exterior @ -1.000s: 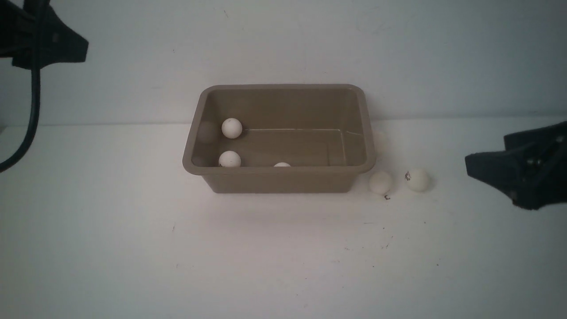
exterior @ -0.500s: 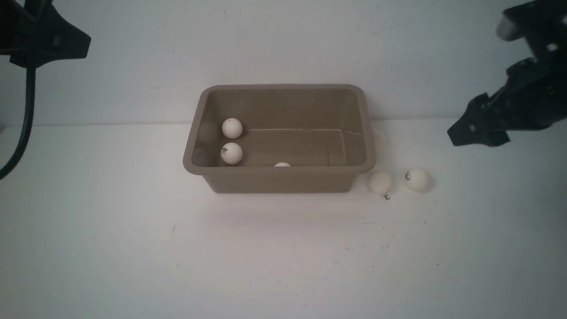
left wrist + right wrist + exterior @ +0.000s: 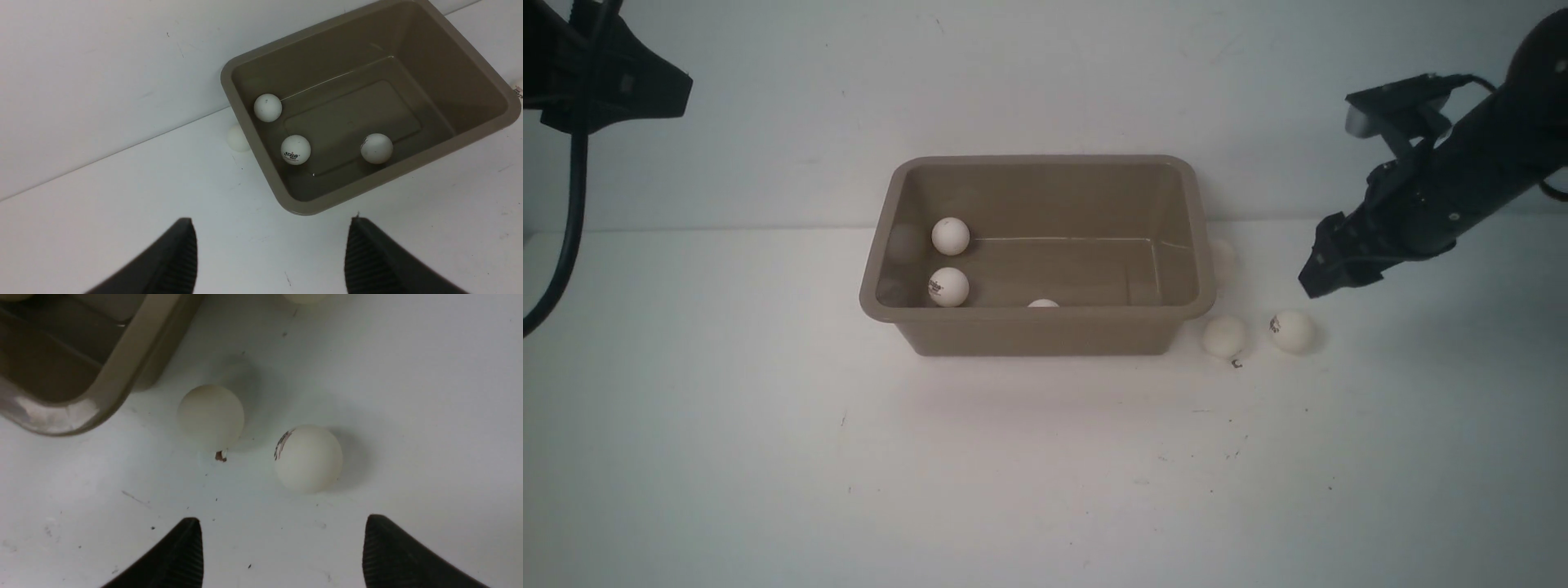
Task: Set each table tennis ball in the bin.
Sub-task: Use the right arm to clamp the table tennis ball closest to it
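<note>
Front view shows three balls (image 3: 950, 287) in the bin (image 3: 1045, 333) and two more balls (image 3: 1224, 336) on the table (image 3: 1045, 490) just beside its right front corner, so we judge the task partly done. Left gripper (image 3: 271, 222) and right gripper (image 3: 282, 522) stand wide apart, empty. Ball logos (image 3: 291, 155) are too small to read.

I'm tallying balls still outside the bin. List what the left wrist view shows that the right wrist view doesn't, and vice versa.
Left wrist only: inside the bin, a plain ball, logo ball and third ball; a pale ball outside its wall. Right wrist only: the marked ball on the table farther from the bin's corner. Both: the bin, the marked ball nearer that corner, the white table, and an open, empty hand: the left hand, the right hand.
</note>
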Controlling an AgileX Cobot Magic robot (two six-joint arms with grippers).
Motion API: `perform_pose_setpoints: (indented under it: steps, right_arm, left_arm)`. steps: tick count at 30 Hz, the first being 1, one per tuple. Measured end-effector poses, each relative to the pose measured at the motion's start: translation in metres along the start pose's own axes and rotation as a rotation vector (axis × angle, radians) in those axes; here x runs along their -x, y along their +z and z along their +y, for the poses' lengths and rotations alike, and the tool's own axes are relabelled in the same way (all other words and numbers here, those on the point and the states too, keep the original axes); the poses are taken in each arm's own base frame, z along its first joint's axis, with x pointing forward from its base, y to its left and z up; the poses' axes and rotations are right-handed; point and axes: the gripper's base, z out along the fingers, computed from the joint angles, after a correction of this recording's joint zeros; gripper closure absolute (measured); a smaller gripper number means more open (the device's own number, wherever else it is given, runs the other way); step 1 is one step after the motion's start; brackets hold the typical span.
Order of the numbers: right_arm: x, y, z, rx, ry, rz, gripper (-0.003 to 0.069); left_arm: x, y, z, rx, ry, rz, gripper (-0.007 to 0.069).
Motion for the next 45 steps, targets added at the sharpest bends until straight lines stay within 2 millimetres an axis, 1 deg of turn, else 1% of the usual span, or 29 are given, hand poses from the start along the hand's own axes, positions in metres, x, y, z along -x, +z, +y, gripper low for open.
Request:
perform_pose_setpoints:
  steps: [3,7,10,11,12,16,22,30,35,37,39,41,45]
  right_arm:
    - [0.001,0.010,-0.003,0.004,0.003,0.014,0.0186]
    - [0.001,0.037,-0.010,0.008,0.007,0.051,0.0186]
    - [0.001,0.051,-0.014,0.011,0.011,0.068,0.0186]
    - [0.000,0.052,-0.014,0.012,0.012,0.069,0.0186]
    - [-0.001,0.058,-0.015,0.012,0.008,0.076,0.0186]
    - [-0.002,0.066,-0.017,0.009,0.008,0.081,0.0186]
    - [-0.001,0.068,-0.019,-0.003,0.004,0.063,0.0186]
    - [-0.005,0.086,-0.021,0.011,0.005,0.079,0.0186]
    - [-0.006,0.091,-0.021,0.016,-0.001,0.077,0.0188]
    - [-0.006,0.094,-0.021,0.022,0.002,0.072,0.0204]
    - [-0.006,0.097,-0.022,0.015,0.007,0.059,0.0276]
    - [-0.005,0.097,-0.023,0.009,0.007,0.050,0.0302]
    - [-0.003,0.097,-0.024,-0.007,0.005,0.027,0.0300]
  left_arm:
    - [0.000,0.000,0.000,-0.001,0.000,0.002,0.0188]
    - [0.000,0.000,0.000,-0.001,0.000,0.002,0.0188]
    - [0.000,0.000,0.000,-0.001,0.000,0.002,0.0188]
    - [0.000,0.000,0.000,-0.001,0.000,0.002,0.0188]
    - [0.000,0.000,0.000,-0.001,0.000,0.002,0.0188]
    - [0.000,0.000,0.000,-0.001,0.000,0.003,0.0188]
    - [0.000,0.000,0.000,-0.001,0.000,0.003,0.0188]
    - [0.000,0.000,0.000,-0.002,0.000,0.005,0.0188]
    - [-0.001,0.000,0.000,-0.003,0.000,0.006,0.0188]
    - [-0.001,0.000,0.000,-0.003,0.000,0.006,0.0188]
    - [-0.001,0.000,0.000,-0.003,0.000,0.006,0.0188]
    - [-0.001,0.000,0.000,-0.003,0.000,0.006,0.0188]
    - [-0.001,0.000,0.000,-0.003,0.000,0.006,0.0188]
